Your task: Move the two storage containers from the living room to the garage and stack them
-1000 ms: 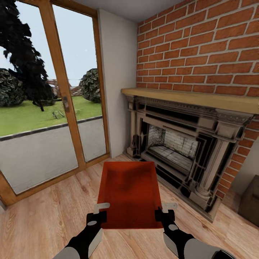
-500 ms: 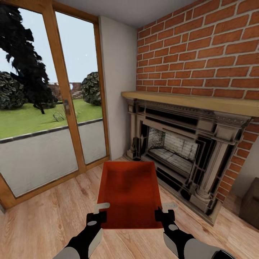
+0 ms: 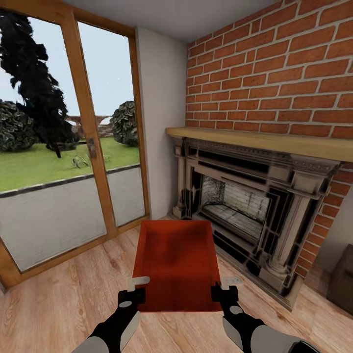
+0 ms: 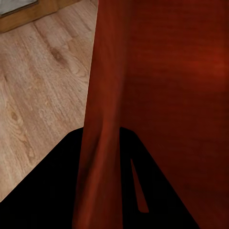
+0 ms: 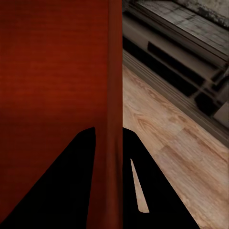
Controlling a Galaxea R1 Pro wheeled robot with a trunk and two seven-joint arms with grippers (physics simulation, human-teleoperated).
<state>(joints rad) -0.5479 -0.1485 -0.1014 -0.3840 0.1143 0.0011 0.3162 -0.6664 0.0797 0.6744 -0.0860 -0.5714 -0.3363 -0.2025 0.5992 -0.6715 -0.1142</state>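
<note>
**View swung a bit, container grip unchanged**

Shifted since a second ago: whole head picture, not the load. Door frame and fireplace sit slightly further right and lower, garden trees and fence redrawn, dark block at the right edge still about as much in view. Reads as camera or base turning. Container and both arms hold the same spot in the picture, so no slip.

Near: left gripper (image 3: 138,286) and right gripper (image 3: 225,285) each pinching a side wall of the storage container (image 3: 176,264) at its near corners. Both wrist views confirm it: thin red wall (image 4: 98,157) running between dark jaws, same on the right (image 5: 113,157). Jaws closed on the walls, one finger inside, one outside.

Container carried level above the wood-plank floor (image 3: 63,294), long axis pointing away, lidless, nothing inside. One container in view.

Handling, as judgement: light, thin-walled, likely stiff plastic but walls may flex under a hard pinch. Smooth walls, so slip possible on sharp turns or stops. Holding at the near end leaves the far end cantilevered; sag or tilt is the thing to watch. Opposite long walls are the sensible hold, nearer mid-length if regripping.

Further out: fireplace (image 3: 255,206) with carved surround and wooden mantel, brick wall (image 3: 274,73) above. Glazed wooden door (image 3: 88,142) on the left, lawn beyond. Living room, garage run not yet done.
</note>
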